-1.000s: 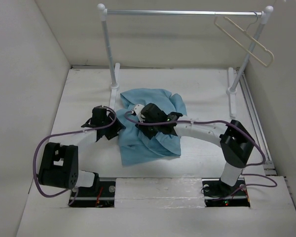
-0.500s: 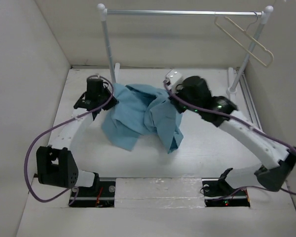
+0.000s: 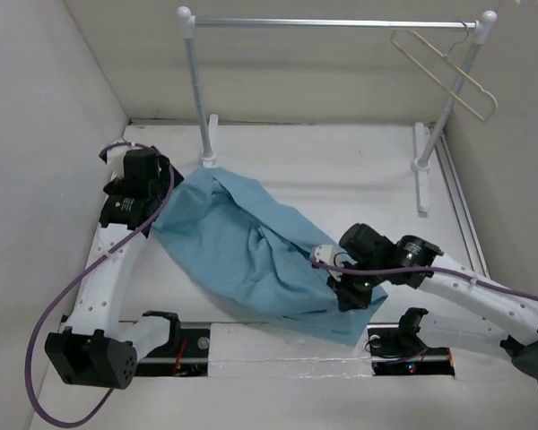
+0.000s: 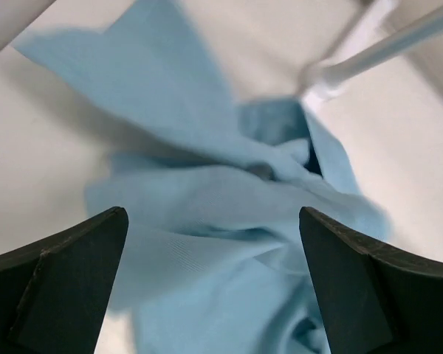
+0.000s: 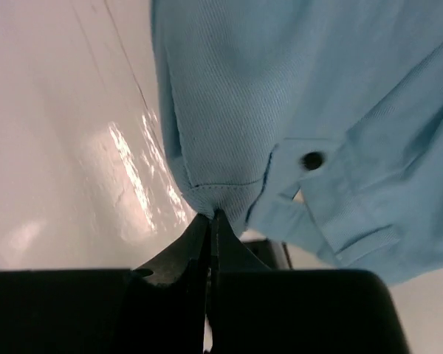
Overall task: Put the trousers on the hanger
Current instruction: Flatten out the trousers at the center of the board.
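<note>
Table (image 3: 341,170): white and walled on three sides; both arms reach out over it from its near edge.

Rail (image 3: 341,22): a metal bar on two white posts, standing well beyond both grippers. The foot of its left post is just ahead and to the right of the left gripper.

Trousers (image 3: 242,242): light blue and wrinkled, pulled out in a long diagonal band from the left gripper to the right gripper, lying on the table between them. One corner spills past the right gripper toward the near edge.

Hanger (image 3: 457,65): pale and thin, hooked on the right end of the rail, tilted, high above and well apart from both grippers and from the trousers.

Left gripper (image 4: 213,214): fingers spread wide. The blue cloth fills the space between and ahead of them, and neither finger is pressed on it in the wrist view.

Right gripper (image 5: 209,217): fingers pressed together, pinching a stitched hem of the trousers right at the tips. A buttoned pocket flap hangs just beside the pinch.
</note>
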Robot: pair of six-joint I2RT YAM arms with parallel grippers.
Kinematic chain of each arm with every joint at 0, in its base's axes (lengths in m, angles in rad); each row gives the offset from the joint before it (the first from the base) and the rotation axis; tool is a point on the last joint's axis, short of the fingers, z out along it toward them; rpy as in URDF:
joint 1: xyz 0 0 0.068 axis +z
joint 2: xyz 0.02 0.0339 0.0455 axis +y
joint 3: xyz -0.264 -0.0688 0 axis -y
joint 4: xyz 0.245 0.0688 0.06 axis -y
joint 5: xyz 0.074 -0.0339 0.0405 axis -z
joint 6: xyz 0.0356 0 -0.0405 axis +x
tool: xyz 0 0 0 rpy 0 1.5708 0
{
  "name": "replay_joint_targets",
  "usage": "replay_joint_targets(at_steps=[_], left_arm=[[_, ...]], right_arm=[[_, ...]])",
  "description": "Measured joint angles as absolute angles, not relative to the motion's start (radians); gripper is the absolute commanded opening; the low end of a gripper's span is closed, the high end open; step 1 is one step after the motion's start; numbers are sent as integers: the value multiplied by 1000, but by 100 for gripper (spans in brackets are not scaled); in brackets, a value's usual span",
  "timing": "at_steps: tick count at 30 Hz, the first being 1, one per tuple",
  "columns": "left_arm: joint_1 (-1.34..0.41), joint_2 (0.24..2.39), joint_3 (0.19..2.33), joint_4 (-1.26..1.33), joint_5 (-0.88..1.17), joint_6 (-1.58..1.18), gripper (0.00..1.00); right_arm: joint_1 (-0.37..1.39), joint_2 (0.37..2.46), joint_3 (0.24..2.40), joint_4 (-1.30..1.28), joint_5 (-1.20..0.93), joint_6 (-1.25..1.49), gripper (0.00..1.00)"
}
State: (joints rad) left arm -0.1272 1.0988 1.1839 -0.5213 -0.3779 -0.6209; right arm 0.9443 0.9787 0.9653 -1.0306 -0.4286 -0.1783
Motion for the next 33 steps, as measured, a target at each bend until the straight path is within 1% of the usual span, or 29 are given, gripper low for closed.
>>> replay_joint_targets(at_steps=[1, 2, 3, 4, 6, 8, 9, 10, 11, 12, 13, 14, 15, 16, 18, 19, 24, 29, 32, 33], left_arm=[[-111, 1090, 1142, -540, -383, -623, 99], [-100, 1087, 1116, -559, -387, -624, 99], [-90, 1087, 1103, -576, -392, -625, 99], [-83, 1087, 1100, -586, -397, -625, 99], [-83, 1079, 1100, -585, -400, -624, 96], [-89, 1064, 1100, -582, -397, -616, 94], [-102, 1058, 1100, -578, -397, -609, 90], [-117, 1053, 1100, -573, -392, -603, 89], [-137, 1052, 1100, -567, -375, -595, 87], [-153, 1053, 1100, -560, -343, -587, 83], [-165, 1060, 1100, -553, -302, -581, 82], [-174, 1071, 1097, -538, -260, -573, 82], [-182, 1083, 1088, -519, -227, -567, 82], [-196, 1098, 1076, -500, -198, -564, 82], [-224, 1139, 1047, -468, -162, -557, 84], [-248, 1164, 1036, -458, -147, -555, 85], [-379, 1319, 1030, -395, -91, -554, 90], [-443, 1421, 1031, -343, -55, -558, 92], [-443, 1432, 1029, -317, -61, -562, 92], [-443, 1432, 1029, -309, -65, -566, 92]], right_arm=[[944, 983, 915, -1054, -418, -151, 32], [944, 976, 892, -1080, -406, -127, 51], [944, 962, 889, -1100, -402, -112, 67], [944, 941, 892, -1104, -402, -103, 79], [944, 911, 912, -1111, -394, -93, 84], [943, 904, 935, -1115, -340, -72, 82], [936, 905, 942, -1113, -302, -62, 81], [921, 908, 945, -1104, -266, -46, 67], [891, 910, 945, -1090, -234, -30, 47], [844, 915, 941, -1070, -207, -12, 25], [798, 917, 934, -1047, -176, 4, 24], [749, 920, 919, -1017, -148, 31, 27], [688, 920, 896, -983, -122, 50, 54], [630, 919, 865, -951, -108, 73, 66], [526, 915, 802, -906, -84, 94, 83], [486, 913, 777, -892, -81, 112, 85], [319, 933, 685, -818, -119, 173, 87], [192, 1045, 621, -735, -185, 184, 84], [178, 1128, 579, -693, -233, 181, 72], [176, 1148, 568, -683, -249, 180, 48]])
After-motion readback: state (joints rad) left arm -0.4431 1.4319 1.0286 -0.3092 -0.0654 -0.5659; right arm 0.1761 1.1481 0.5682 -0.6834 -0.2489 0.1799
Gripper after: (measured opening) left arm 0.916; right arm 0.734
